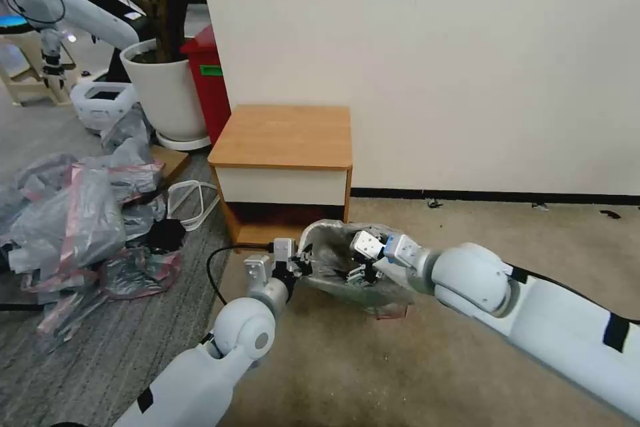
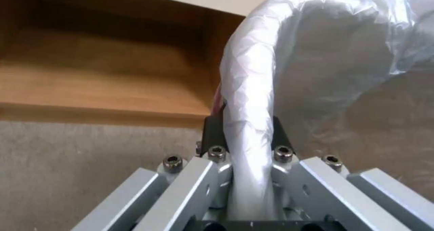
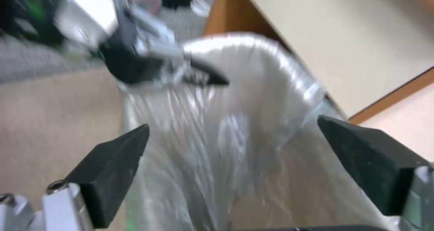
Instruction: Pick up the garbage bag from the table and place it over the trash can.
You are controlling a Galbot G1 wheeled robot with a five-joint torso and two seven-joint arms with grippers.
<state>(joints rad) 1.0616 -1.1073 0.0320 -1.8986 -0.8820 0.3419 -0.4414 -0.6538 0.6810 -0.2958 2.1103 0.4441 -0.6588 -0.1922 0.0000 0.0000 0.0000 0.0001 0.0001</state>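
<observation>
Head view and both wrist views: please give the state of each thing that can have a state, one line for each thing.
garbage bag: opened out, draped over the rim of the trash can.
trash can: upright on the floor before the table, lined by the bag.
left gripper: shut on the bag-covered rim.
right gripper: open, over the bag's mouth.
table: standing against the wall.
heap of bags: crumpled on the floor.

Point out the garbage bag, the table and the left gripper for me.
garbage bag (image 1: 333,257), head view, crinkled plastic inside the opening.
table (image 1: 283,135), head view, bare wooden top.
left gripper (image 2: 248,136), left wrist view, fingertips pinching the bag's rim.
</observation>
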